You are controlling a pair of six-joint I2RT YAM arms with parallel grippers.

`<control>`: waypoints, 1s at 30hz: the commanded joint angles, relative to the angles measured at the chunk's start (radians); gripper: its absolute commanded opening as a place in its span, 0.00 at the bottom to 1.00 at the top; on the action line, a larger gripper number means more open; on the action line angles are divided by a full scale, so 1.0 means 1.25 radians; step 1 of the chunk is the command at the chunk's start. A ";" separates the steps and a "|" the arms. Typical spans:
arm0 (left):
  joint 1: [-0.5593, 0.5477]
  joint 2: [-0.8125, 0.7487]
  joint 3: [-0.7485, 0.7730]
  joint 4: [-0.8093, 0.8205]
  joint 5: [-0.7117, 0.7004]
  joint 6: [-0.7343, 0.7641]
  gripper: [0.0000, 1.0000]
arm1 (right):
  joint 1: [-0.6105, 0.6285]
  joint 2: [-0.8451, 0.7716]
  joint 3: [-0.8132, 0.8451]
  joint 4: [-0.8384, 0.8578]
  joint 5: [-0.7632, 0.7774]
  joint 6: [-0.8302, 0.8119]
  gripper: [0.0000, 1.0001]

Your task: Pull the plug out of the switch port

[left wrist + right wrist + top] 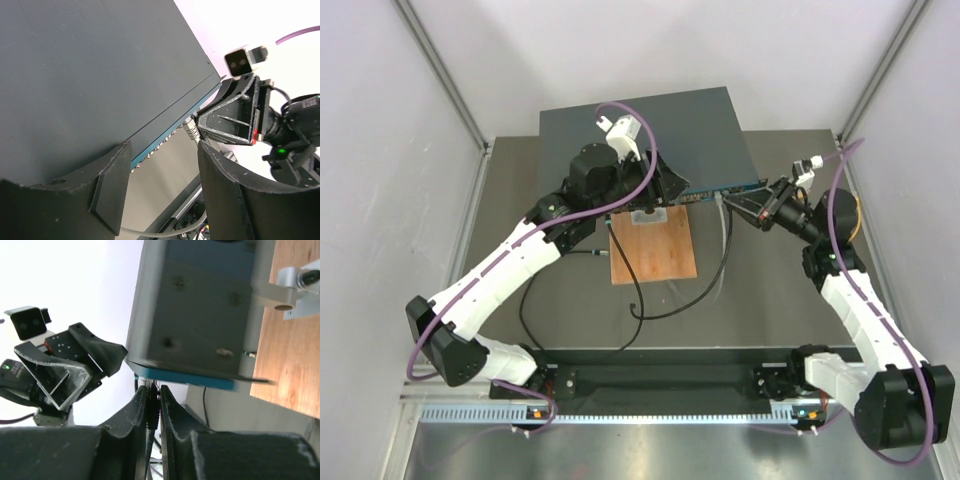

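Observation:
The switch is a flat dark grey box at the back of the table, with its teal front strip facing the arms. The plug, with a ribbed grey boot, sits in a socket near the strip's right end. My right gripper is shut on the black cable's plug just below the teal strip, seen in the top view at the right gripper. My left gripper is open at the switch's front edge, one finger over the switch top, nothing between its fingers.
A brown wooden board lies in front of the switch with a small metal bracket at its far end. A grey cable runs down from the plug, and a black cable trails across the table. White walls close both sides.

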 commanded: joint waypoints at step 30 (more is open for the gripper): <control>0.002 -0.080 -0.056 -0.020 0.001 0.010 0.64 | 0.029 -0.319 0.280 -0.618 -0.179 -0.318 0.00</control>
